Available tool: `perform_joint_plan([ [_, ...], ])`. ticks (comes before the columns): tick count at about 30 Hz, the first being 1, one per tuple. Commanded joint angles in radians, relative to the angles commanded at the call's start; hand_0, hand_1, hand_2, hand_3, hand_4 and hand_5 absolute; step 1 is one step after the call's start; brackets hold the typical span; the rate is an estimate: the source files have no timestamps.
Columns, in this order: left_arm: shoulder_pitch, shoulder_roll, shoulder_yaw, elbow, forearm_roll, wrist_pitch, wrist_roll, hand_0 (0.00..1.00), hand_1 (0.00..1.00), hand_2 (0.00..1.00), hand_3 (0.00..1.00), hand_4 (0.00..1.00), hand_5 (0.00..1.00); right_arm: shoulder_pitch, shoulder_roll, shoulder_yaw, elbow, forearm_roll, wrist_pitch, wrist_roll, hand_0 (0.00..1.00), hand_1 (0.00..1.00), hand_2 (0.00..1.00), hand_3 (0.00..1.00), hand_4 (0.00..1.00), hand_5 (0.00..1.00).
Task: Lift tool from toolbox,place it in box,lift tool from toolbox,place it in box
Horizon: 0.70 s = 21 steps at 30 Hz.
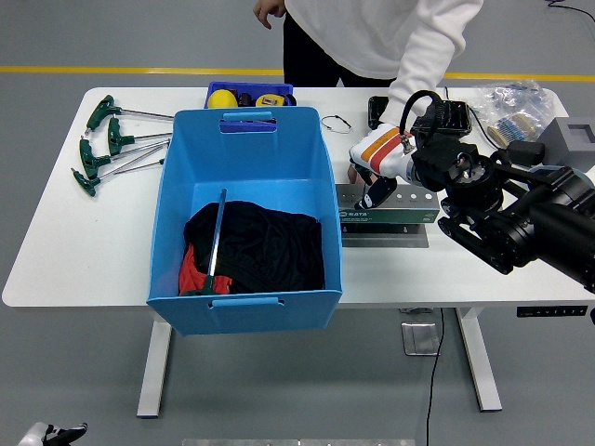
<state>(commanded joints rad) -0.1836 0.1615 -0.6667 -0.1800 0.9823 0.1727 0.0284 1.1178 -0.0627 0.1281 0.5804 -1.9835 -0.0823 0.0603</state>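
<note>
One camera only, the head view, set high on the robot's side and looking forward and steeply down over the white table [84, 251]. The table's near edge runs across the lower third, its legs and the grey floor showing below; the far edge lies near the top, with a yellow floor line [121, 70] beyond it. The view stands far enough back to take in almost the whole tabletop, from the left corner to just short of the right end. The right arm [521, 218] enters from the right edge. A person [372, 37] at the far side is cut off by the top edge. There is no second view to share anything
</note>
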Motion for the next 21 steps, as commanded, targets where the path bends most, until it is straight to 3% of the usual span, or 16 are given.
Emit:
perform_joint_plan([
  [4, 0.0, 0.0, -0.001, 0.0, -0.001, 0.0, 0.0, 0.731, 0.699, 0.693, 0.65, 0.661, 0.617, -0.001, 0.0, -0.001, -0.004, 0.004, 0.007, 0.005, 0.519, 0.243, 0.287, 0.285, 0.937, 0.602],
  [5, 0.0, 0.0, -0.001, 0.0, -0.001, 0.0, 0.0, 0.73, 0.697, 0.693, 0.649, 0.663, 0.621, -0.001, 0.0, 0.0, -0.004, 0.005, 0.007, 0.006, 0.363, 0.179, 0.237, 0.246, 0.931, 0.61],
  [10, 0.0, 0.0, -0.003, 0.0, 0.001, -0.001, 0.001, 0.73, 0.697, 0.693, 0.649, 0.663, 0.621, 0.001, -0.003, 0.005, -0.004, 0.01, -0.01, 0.018, 0.363, 0.179, 0.237, 0.246, 0.931, 0.61],
  [11, 0.0, 0.0, -0.003, 0.0, 0.001, -0.001, 0.001, 0.728, 0.699, 0.694, 0.649, 0.662, 0.62, 0.002, -0.004, 0.006, -0.002, 0.012, -0.014, 0.02, 0.17, 0.12, 0.185, 0.196, 0.916, 0.615],
  [16, 0.001, 0.0, -0.003, 0.0, 0.002, -0.001, 0.003, 0.728, 0.699, 0.694, 0.649, 0.662, 0.62, 0.003, -0.006, 0.007, 0.003, 0.016, -0.03, 0.029, 0.17, 0.12, 0.185, 0.196, 0.916, 0.615],
  [17, 0.001, 0.0, 0.002, 0.0, -0.001, -0.001, 0.003, 0.728, 0.698, 0.694, 0.648, 0.661, 0.619, 0.003, -0.005, 0.008, 0.003, 0.016, -0.036, 0.031, 0.076, 0.062, 0.12, 0.12, 0.893, 0.614],
  [21, 0.001, -0.001, 0.008, 0.0, -0.005, 0.0, 0.004, 0.728, 0.698, 0.694, 0.648, 0.661, 0.619, 0.002, -0.006, 0.011, 0.002, 0.014, -0.049, 0.039, 0.076, 0.062, 0.12, 0.12, 0.893, 0.614],
])
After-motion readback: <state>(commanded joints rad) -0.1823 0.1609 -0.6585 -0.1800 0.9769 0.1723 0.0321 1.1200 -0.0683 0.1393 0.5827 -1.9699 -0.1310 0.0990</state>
